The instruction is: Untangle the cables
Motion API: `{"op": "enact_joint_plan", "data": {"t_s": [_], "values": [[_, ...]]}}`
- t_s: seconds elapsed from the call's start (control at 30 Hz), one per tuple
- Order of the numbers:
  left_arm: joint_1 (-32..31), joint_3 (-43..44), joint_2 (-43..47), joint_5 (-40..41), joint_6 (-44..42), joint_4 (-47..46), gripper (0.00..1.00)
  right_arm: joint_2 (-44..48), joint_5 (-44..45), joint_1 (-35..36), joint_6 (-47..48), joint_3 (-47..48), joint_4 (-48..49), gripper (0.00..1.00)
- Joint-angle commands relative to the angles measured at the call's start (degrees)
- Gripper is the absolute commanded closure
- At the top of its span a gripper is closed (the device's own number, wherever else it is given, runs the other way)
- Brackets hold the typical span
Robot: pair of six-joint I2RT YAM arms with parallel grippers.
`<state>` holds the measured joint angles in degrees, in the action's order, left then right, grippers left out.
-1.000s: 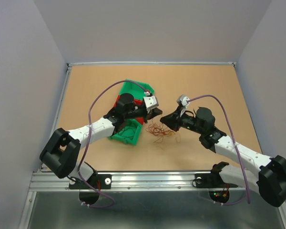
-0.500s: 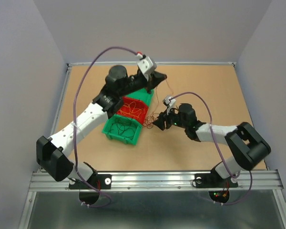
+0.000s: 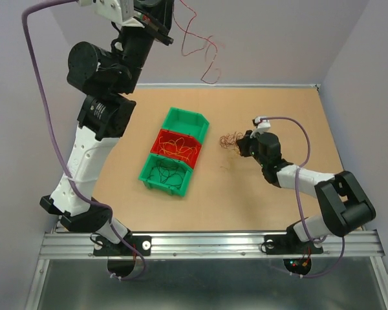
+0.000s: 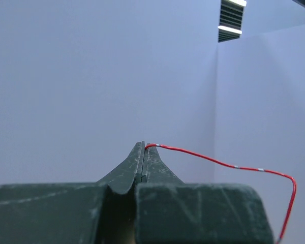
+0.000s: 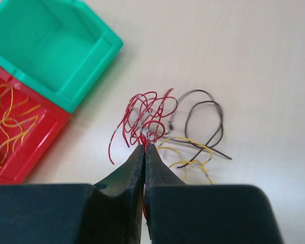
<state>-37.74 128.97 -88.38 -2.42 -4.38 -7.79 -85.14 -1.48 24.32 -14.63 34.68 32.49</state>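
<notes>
My left gripper (image 3: 169,40) is raised high above the table's back edge and is shut on a single red cable (image 3: 207,55), which hangs free in loops to its right; in the left wrist view the cable (image 4: 218,162) leaves the closed tips (image 4: 143,145). My right gripper (image 3: 244,145) is low over the table, shut on the red strands of a small cable tangle (image 3: 231,139). In the right wrist view the tangle (image 5: 147,117) holds red, dark (image 5: 203,119) and yellow (image 5: 185,152) cables ahead of the closed tips (image 5: 144,145).
Three joined bins sit left of the tangle: an empty green one (image 3: 187,121), a red one (image 3: 178,147) with orange-yellow cables, and a green one (image 3: 165,173) with dark cables. Grey walls close in the table on three sides.
My left arm has swung far up and back, pulling one red cable out of the tangle into the air. My right gripper moved right with the remaining tangle.
</notes>
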Motion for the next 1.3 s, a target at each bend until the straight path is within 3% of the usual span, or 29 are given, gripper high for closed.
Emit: {"op": "enact_joint_plan", "data": {"t_s": [0.0, 0.13, 0.2, 0.23, 0.37, 0.53, 0.9, 1.2, 1.27], "values": [[1.4, -4.2, -2.3, 6.4, -1.9, -0.6, 1.00, 5.7, 11.1, 0.5, -2.5, -3.4, 1.9, 0.97], [6.5, -7.0, -3.9, 2.7, 1.3, -1.3, 1.00, 9.4, 16.9, 0.4, -3.2, -5.2, 1.0, 0.84], [9.7, -8.9, -5.3, -4.4, 2.7, -1.6, 1.00, 11.8, 18.8, 0.4, -3.7, -6.1, 0.9, 0.69], [10.2, -11.3, -5.7, -6.1, 3.1, -1.2, 1.00, 12.8, 19.8, 0.4, -3.8, -7.1, 0.9, 0.53], [11.9, -23.6, -5.3, -8.0, 0.6, -6.8, 1.00, 17.4, 20.0, 0.4, -3.9, -9.0, 0.9, 0.36], [12.8, -40.8, -3.0, -7.3, -2.9, -19.9, 1.00, 20.7, 20.8, 0.5, -3.6, -10.7, 0.9, 0.34], [15.9, -57.2, -2.2, -12.1, -3.0, -26.7, 1.00, 22.7, 20.7, 0.4, -3.3, -11.6, 1.1, 0.33], [17.3, -61.0, -2.5, -11.0, -9.8, -25.4, 1.00, 22.8, 17.5, 0.5, -3.0, -11.4, 1.3, 0.32], [17.3, -60.3, -3.6, -11.7, -16.0, -21.6, 1.00, 22.8, 16.6, 0.5, -2.9, -11.4, 1.3, 0.32]]}}
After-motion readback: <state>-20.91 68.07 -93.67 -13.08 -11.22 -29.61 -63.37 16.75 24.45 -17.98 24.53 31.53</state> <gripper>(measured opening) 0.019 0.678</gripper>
